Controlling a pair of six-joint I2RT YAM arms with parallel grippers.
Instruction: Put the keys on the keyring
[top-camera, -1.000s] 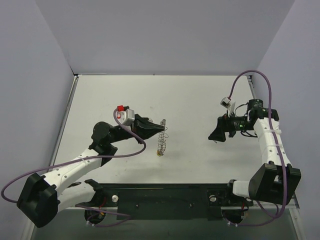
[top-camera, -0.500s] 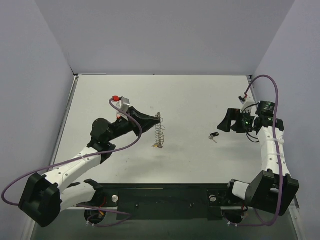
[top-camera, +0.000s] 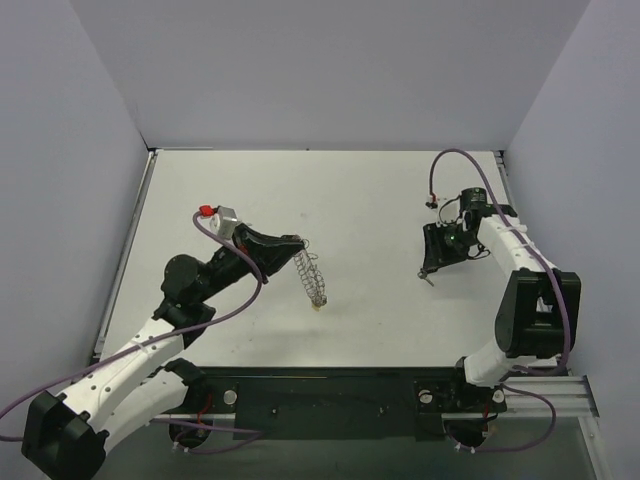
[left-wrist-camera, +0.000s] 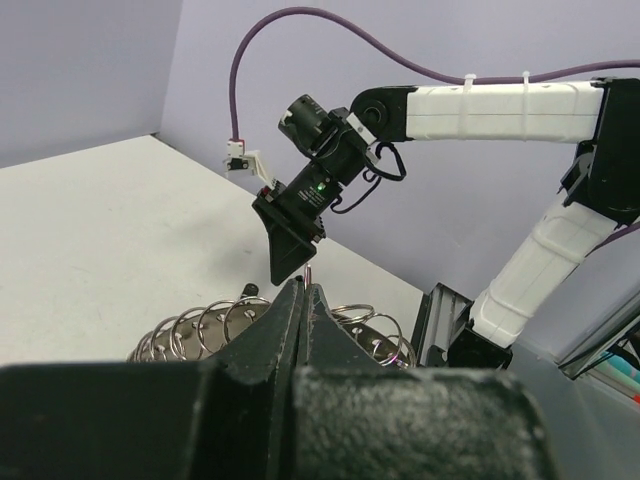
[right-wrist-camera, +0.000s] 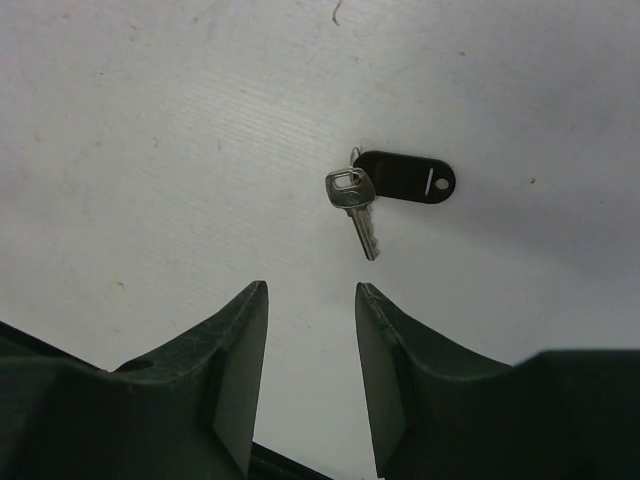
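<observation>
Both outstretched: left pincer (top-camera: 299, 243) grips keyring (top-camera: 313, 280), right pincer (right-wrist-camera: 310, 300) downturned above key (right-wrist-camera: 358, 215).

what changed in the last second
The right gripper swung out right, then came back over the black-tagged key, jaws apart; the key lies loose on the table. The left gripper drew back left, tilting the keyring. It stays shut on the keyring.

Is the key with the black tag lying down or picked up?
Lying down: the key rests flat on the table, untouched by the right gripper.
</observation>
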